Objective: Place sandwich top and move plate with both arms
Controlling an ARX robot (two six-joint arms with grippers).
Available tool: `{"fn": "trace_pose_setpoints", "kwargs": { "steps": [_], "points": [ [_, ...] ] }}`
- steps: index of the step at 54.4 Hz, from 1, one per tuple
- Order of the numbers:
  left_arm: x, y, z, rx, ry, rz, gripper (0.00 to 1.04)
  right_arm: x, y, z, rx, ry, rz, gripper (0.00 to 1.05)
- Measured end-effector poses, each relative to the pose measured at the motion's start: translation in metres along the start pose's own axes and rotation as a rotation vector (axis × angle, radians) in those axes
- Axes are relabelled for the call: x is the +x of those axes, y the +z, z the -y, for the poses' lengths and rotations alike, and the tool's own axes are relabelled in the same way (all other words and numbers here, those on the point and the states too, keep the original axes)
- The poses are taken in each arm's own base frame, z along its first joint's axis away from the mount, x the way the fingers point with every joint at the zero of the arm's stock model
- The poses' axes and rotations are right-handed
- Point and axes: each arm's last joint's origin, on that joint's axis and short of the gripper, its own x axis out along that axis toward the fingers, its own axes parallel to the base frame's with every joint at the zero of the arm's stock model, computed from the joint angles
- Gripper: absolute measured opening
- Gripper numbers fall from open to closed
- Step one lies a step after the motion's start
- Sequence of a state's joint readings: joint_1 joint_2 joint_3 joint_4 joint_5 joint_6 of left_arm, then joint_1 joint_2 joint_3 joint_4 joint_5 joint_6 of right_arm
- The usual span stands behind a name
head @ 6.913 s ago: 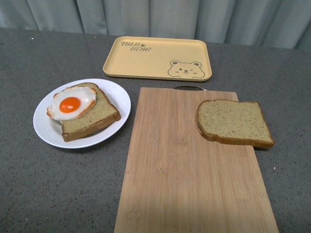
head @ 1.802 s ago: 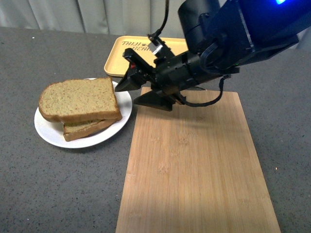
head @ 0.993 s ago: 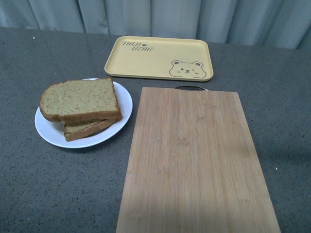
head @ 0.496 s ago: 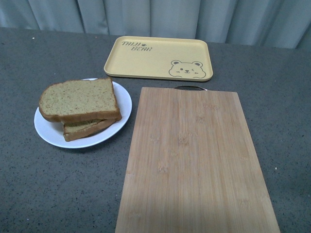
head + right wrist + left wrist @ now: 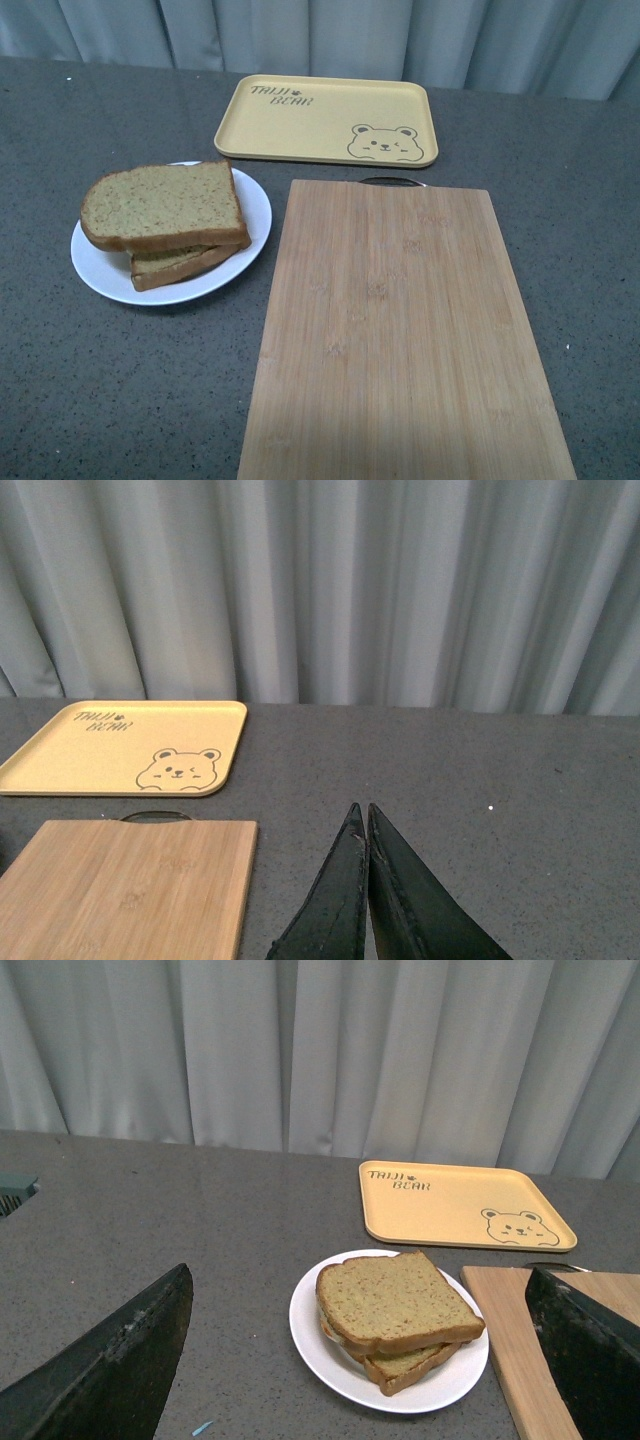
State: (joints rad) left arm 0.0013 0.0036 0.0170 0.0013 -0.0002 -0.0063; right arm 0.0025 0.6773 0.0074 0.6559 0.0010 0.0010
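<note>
1. Nearest the robot, the left hand [image 5: 360, 1275] is spread wide. Its two dark fingers [image 5: 110, 1370] stand far apart with nothing between them, and it hangs above the grey tabletop [image 5: 120, 380] on the near side of the plate.
2. The right hand [image 5: 363, 812] is pressed together. Its pointed tips meet in a narrow wedge and grip nothing. It sits over bare tabletop to the right of the cutting board. Neither arm shows in the front view.
3. The bamboo cutting board [image 5: 400, 330] lies flat in the middle of the tabletop and runs from the near edge back toward the tray. Nothing is on it. A small dark metal handle [image 5: 392, 181] shows at its far edge.
4. Just left of the board, close to its far left corner but apart from it, sits the round white plate [image 5: 100, 275].
5. The sandwich top [image 5: 165, 205] lies flat on the plate on top of the lower slice [image 5: 180, 265]. It is shifted a little to the left and far side, so the near right edge of the lower slice sticks out from under it.
6. Beyond the board and plate lies the yellow tray [image 5: 320, 125] with a bear drawing at its right near corner and lettering at its far left.
7. Farthest back, a pale grey curtain [image 5: 300, 30] hangs behind the tabletop.
</note>
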Motion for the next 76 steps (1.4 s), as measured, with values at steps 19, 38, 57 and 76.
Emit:
{"fn": "trace_pose_setpoints", "kwargs": {
  "steps": [19,38,57,76],
  "points": [
    [0.000,0.000,0.000,0.000,0.000,0.000,0.98,-0.013,0.004,0.000,0.000,0.000,0.015,0.01],
    [0.000,0.000,0.000,0.000,0.000,0.000,0.98,-0.023,0.005,0.000,0.000,0.002,0.021,0.01],
    [0.000,0.000,0.000,0.000,0.000,0.000,0.98,-0.030,0.005,0.000,0.000,0.002,0.022,0.01],
    [0.000,0.000,0.000,0.000,0.000,0.000,0.98,-0.043,0.002,0.000,-0.001,0.003,0.018,0.01]
  ]
}}
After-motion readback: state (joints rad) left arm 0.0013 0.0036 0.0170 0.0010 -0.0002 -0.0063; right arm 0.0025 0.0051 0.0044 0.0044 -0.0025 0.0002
